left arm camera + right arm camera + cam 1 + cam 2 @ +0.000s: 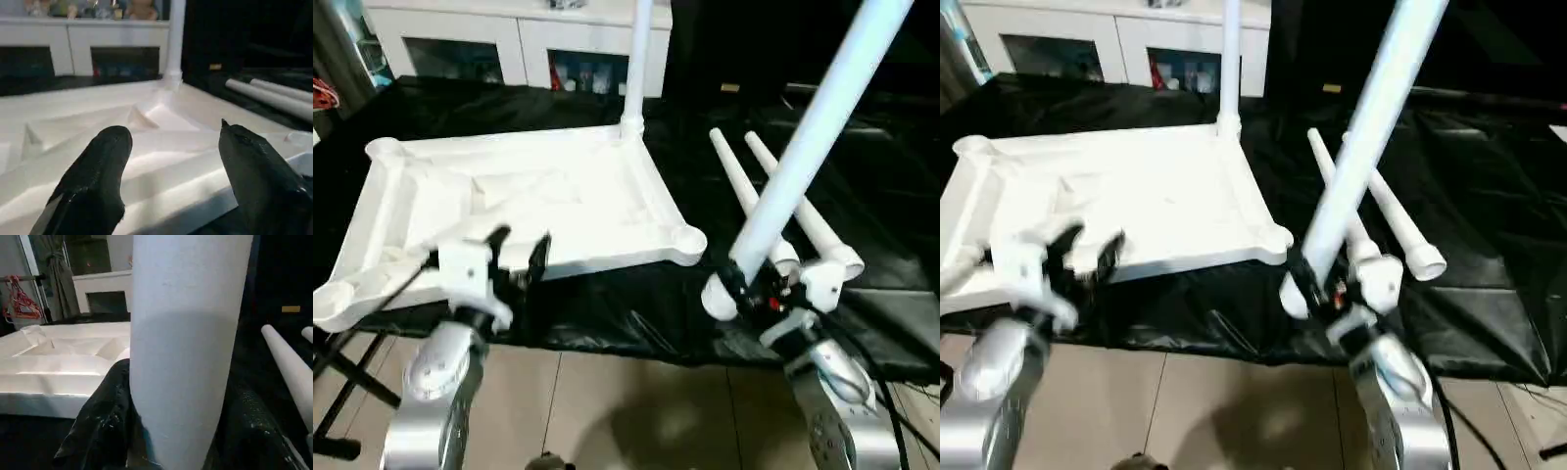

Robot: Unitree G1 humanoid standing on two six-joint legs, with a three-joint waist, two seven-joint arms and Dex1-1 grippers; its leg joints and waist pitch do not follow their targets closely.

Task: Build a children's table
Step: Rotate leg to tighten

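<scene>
Right gripper [741, 290]: we saw its two black fingers closed around the thick end of a white leg [813, 132], which slanted up and away from the hand and out past the top of the head views.
Left gripper [519, 253]: we found its fingers [95, 176] spread apart with nothing between them, hovering just over the near edge of the tabletop [524, 201].
Tabletop: it lay upside down straight ahead of our left gripper, ribbed underside up, with round sockets at its corners; the near right socket [688, 241] sat between our two hands, nearer the right one.
Fitted leg [636, 64]: we saw one leg standing upright in the far right corner socket, well beyond our left gripper.
Loose legs [759, 201]: two more lay side by side just behind our right gripper, thick ends toward the hand, tapering away from it.
Surface: we noted a black sheet [862, 176] draped over the work surface, wrinkled and glossy, under the tabletop and the loose legs.
Floor: pale tiles [636, 411] showed below our silver forearms.
Room: a white cabinet [509, 34] with glass-fronted doors stood beyond the sheet, far from both hands; a red tangle [19, 301], which we could not identify, hung further off to our left.
</scene>
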